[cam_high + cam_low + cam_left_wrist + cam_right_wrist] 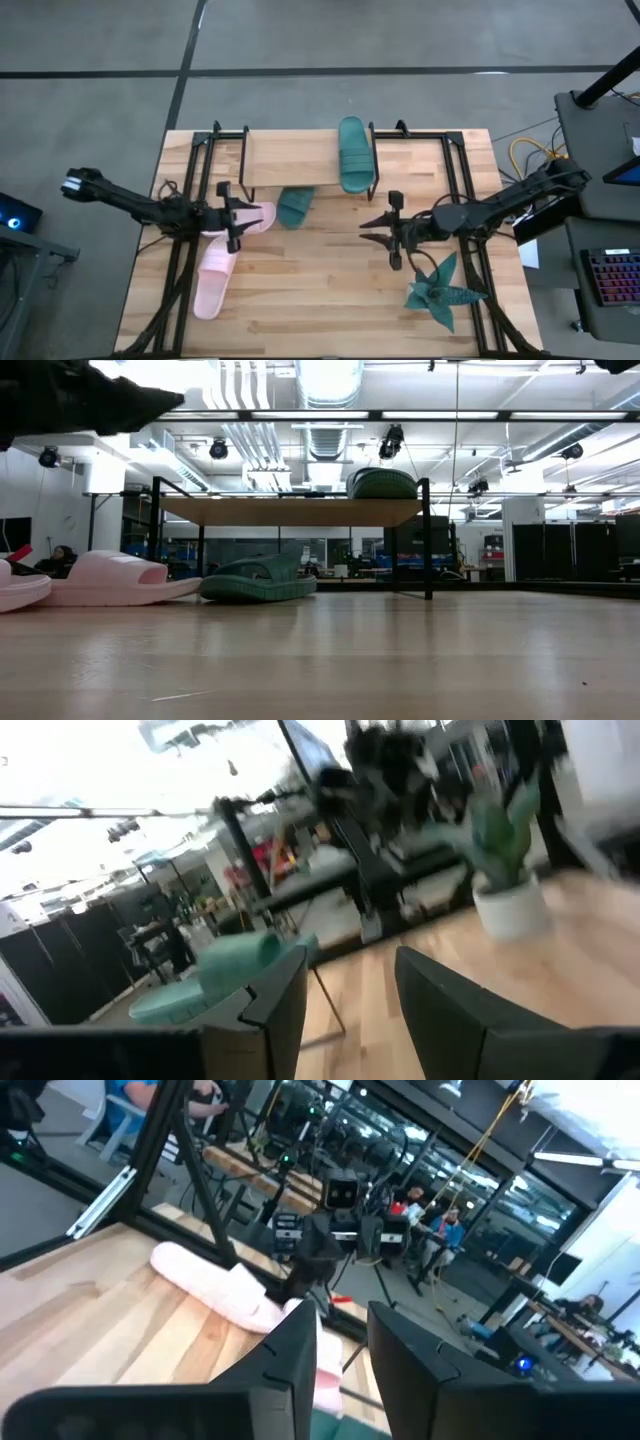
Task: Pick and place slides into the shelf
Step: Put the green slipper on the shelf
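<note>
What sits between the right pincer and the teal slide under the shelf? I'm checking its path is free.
Nothing: in the high view, only bare table separates the right pincer from the teal slide half under the shelf.

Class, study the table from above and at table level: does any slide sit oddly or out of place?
Yes. One teal slide lies on the shelf top, overhanging both edges. Its mate lies on the table, half under the shelf. The two pink slides lie askew, not paired, by the left pincer.
</note>
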